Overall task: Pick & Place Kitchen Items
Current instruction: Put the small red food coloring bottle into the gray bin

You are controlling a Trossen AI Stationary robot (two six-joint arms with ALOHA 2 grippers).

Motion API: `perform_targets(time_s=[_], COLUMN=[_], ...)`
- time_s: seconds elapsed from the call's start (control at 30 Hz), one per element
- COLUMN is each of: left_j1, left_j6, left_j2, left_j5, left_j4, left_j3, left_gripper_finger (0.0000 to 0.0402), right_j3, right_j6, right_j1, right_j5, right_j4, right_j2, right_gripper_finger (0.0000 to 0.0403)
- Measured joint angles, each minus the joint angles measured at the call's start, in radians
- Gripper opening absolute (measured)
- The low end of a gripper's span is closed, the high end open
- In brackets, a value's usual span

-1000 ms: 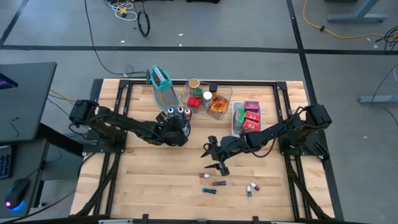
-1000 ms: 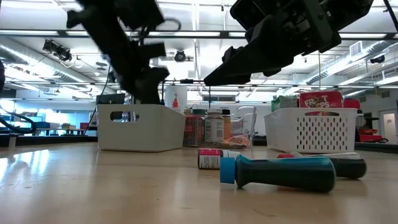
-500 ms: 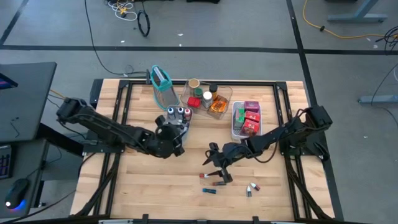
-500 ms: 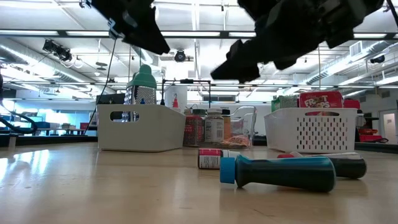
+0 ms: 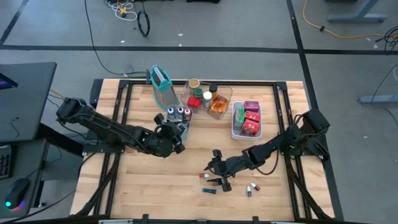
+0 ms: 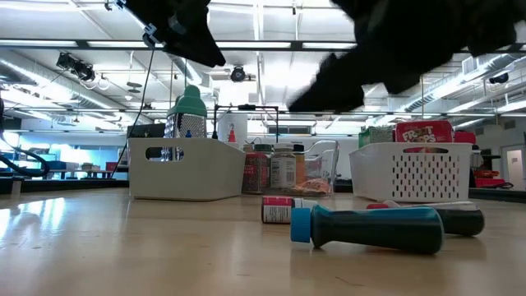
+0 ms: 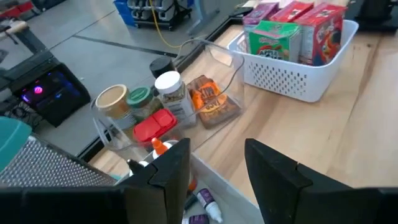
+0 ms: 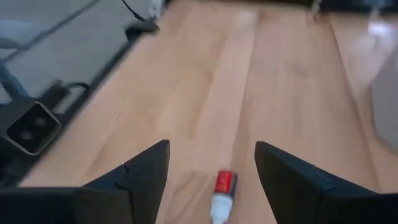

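Note:
Several small capped vials lie on their sides on the wood near the front: a red-capped one (image 5: 204, 177) (image 8: 221, 190), a dark one (image 5: 219, 182), a teal-capped one (image 5: 210, 191) (image 6: 370, 228) and a pair (image 5: 251, 188). My right gripper (image 5: 211, 169) (image 8: 211, 168) hangs open just above and behind the red-capped vial, touching nothing. My left gripper (image 5: 180, 129) (image 7: 217, 168) is open and empty, raised over the near edge of the small white tray (image 5: 179, 114) that holds vials.
A clear tray (image 5: 208, 98) (image 7: 205, 93) of jars and a white basket (image 5: 247, 119) (image 7: 298, 78) of red, pink and green packets stand at the back. The upright teal-rimmed holder (image 5: 160, 79) stands at the back left. Bare wood lies at the front left.
My left gripper has risen from the small white tray and drawn back toward the table's left and near side, then kept still. My right gripper has gone toward the table's near edge, closing on the red-capped vial, its fingers staying open.

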Motion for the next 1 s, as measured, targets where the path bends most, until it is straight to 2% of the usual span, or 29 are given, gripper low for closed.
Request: perform_targets(time_s=[0.13,0.4,0.53,0.67,1.0], left_j1=[0.002,0.006,0.013,0.015,-0.005], left_j6=[0.061,0.093,0.101,0.104,0.149], left_j2=[0.0,0.0,0.0,0.0,-0.008], left_j5=[0.001,-0.014,-0.032,-0.028,-0.028], left_j4=[0.059,0.096,0.095,0.095,0.081], left_j3=[0.0,0.0,0.0,0.0,0.011], left_gripper_finger=[0.0159,0.0158,0.0158,0.0158,0.0158], right_j3=[0.0,0.0,0.0,0.002,0.002], right_j6=[0.075,0.064,0.041,0.038,0.059], right_j1=[0.016,0.012,0.003,-0.008,-0.056], right_j5=[0.076,0.077,0.079,0.084,0.033], right_j4=[0.0,0.059,0.118,0.147,0.184], right_j2=[0.081,0.199,0.251,0.283,0.288], right_gripper_finger=[0.0247,0.0246,0.0234,0.0202,0.0081])
